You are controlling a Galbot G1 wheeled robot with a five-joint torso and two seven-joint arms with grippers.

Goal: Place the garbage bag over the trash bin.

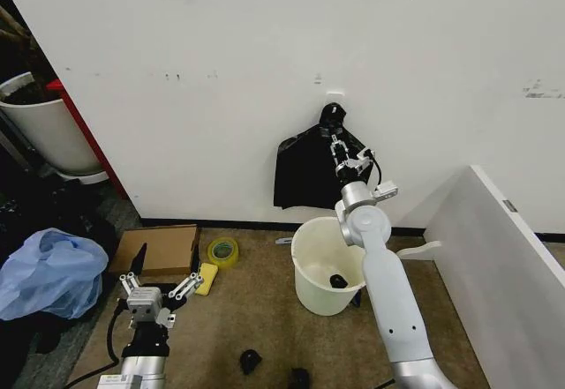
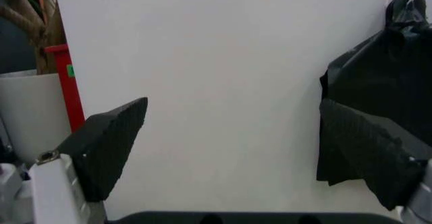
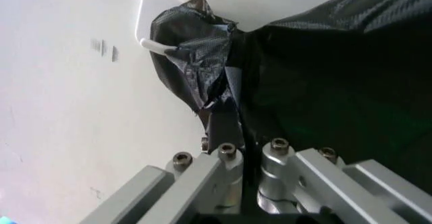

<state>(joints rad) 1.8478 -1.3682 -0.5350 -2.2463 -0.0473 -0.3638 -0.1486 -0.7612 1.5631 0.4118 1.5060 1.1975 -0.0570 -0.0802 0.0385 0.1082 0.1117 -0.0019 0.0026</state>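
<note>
Trash bin (image 1: 328,264): white, round, upright on brown carpet; no legible writing on anything. Left gripper (image 1: 159,285): raised, well left of the bin, fingers spread wide, empty. Yellow tape roll (image 1: 222,250) and cardboard box (image 1: 161,249): left of the bin. Right gripper (image 1: 342,153): raised beyond the bin, fingers nearly together, clamped on the garbage bag (image 1: 306,173), hung from a white wall hook (image 3: 153,17) behind the bin

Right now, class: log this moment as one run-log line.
right gripper: shut on sheaf of bags at wall hook | left gripper: open, raised | trash bin: unlined
</note>
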